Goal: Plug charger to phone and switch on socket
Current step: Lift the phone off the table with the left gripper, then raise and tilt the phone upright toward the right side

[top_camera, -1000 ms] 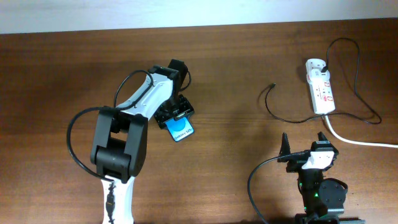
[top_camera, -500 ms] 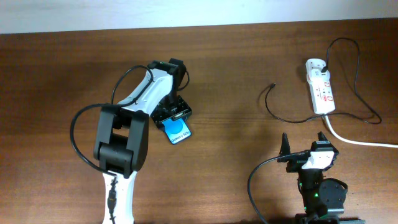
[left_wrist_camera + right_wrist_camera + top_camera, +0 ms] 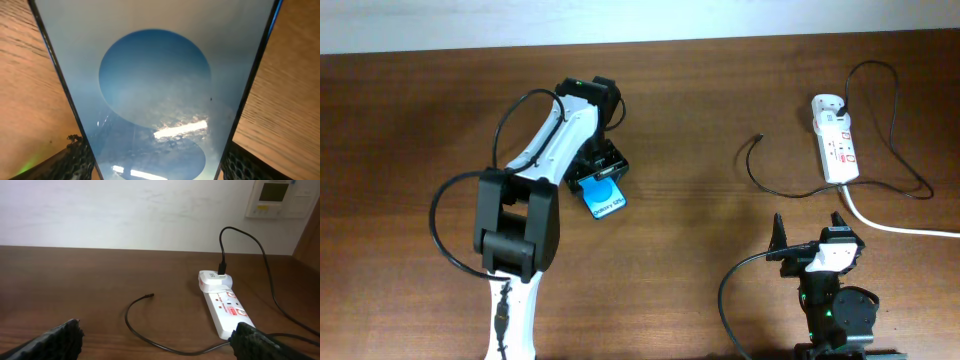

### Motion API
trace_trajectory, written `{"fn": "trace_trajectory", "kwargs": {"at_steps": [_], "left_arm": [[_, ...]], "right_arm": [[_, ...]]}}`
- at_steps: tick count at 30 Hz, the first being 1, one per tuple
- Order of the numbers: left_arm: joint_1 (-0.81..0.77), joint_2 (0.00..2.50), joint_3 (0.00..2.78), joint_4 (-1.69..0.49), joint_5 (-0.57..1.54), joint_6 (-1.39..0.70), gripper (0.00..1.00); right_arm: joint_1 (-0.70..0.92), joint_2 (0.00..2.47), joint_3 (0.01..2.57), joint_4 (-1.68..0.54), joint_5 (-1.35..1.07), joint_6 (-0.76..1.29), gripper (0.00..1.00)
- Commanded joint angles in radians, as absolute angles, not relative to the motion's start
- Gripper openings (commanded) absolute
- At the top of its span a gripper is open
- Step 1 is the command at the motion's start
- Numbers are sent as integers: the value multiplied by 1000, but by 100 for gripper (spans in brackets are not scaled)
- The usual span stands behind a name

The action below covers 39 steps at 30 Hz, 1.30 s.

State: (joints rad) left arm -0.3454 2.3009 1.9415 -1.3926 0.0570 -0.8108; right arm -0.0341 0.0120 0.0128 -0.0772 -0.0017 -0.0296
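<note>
The left gripper [image 3: 599, 180] pinches the phone [image 3: 155, 90] by its smooth edges, so it could slip from the fingers [image 3: 75, 157]. The right gripper [image 3: 811, 230] is spread wide.

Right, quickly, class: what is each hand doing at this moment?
Left hand: closed on the phone.
Right hand: open, holding nothing.

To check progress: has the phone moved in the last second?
Yes. The phone shifted slightly toward the far table edge, while the socket stayed put.
</note>
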Motion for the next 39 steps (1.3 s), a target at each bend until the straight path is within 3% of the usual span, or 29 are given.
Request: {"fn": "trace_trajectory", "kwargs": {"at_steps": [1,21,29,39], "left_arm": [[-338,2305,2019,-1427,81,-809,54],[-337,2305,2062,-1437,347,-700,53],[-337,2305,2062,-1322,639,-592,53],[-337,2305,2062,-1264,792,-549,53]], "right_arm": [[-40,6,6,-80,3,-26,99],[-40,6,6,-80,4,-26,98],[-40,6,6,-80,4,-26,98],[-40,6,6,-80,4,-26,99]]}}
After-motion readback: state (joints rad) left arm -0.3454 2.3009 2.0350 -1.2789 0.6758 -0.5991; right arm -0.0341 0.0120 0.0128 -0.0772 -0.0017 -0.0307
